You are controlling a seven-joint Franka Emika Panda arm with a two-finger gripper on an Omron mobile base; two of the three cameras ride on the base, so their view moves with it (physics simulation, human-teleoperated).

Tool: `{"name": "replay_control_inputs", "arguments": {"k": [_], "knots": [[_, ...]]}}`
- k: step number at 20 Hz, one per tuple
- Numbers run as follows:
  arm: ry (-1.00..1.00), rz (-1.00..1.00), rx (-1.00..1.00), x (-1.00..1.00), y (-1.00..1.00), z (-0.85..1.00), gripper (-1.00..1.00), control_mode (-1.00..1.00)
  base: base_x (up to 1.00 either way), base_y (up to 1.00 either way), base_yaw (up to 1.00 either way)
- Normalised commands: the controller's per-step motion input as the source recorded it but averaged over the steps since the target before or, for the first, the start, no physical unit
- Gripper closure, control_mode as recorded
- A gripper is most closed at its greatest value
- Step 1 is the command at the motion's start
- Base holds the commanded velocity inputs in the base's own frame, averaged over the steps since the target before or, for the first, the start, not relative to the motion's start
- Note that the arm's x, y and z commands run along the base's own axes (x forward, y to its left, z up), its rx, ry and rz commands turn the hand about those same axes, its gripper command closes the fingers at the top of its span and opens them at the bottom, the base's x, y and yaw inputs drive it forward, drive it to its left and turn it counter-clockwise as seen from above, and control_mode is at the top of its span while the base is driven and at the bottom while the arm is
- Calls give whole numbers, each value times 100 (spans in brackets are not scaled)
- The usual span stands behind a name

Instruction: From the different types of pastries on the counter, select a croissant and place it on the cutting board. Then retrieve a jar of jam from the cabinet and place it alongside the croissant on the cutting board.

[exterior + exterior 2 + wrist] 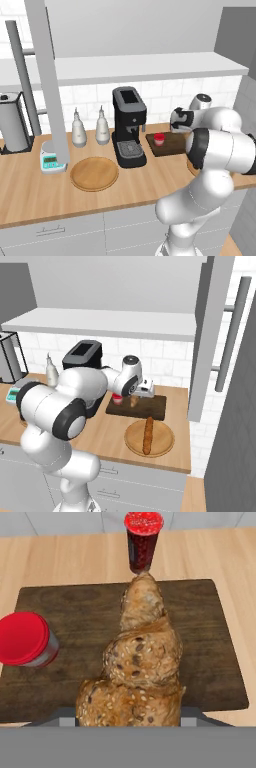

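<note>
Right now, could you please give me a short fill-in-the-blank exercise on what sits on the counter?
1. The croissant is held above the dark cutting ____.
2. The jam jar on the board has a lid coloured ____.
3. The long baguette rests on a round ____.
4. Between the two white bottles and the board stands a black ____ machine.

Missing words: board; red; plate; coffee
</note>
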Motion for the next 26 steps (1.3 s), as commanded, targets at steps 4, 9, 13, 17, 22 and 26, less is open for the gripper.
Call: {"name": "replay_control_inputs", "arguments": {"k": [4,9,13,17,22,26], "knots": [[12,2,-2,0,0,-19,100,-100,0,0,0],[8,1,-1,3,0,-9,100,-100,0,0,0],[0,6,0,22,0,-18,100,-100,0,0,0],[0,8,0,7,-9,-15,100,-100,0,0,0],[4,7,0,0,-15,-14,100,-100,0,0,0],[0,5,0,12,0,-15,100,-100,0,0,0]]}}
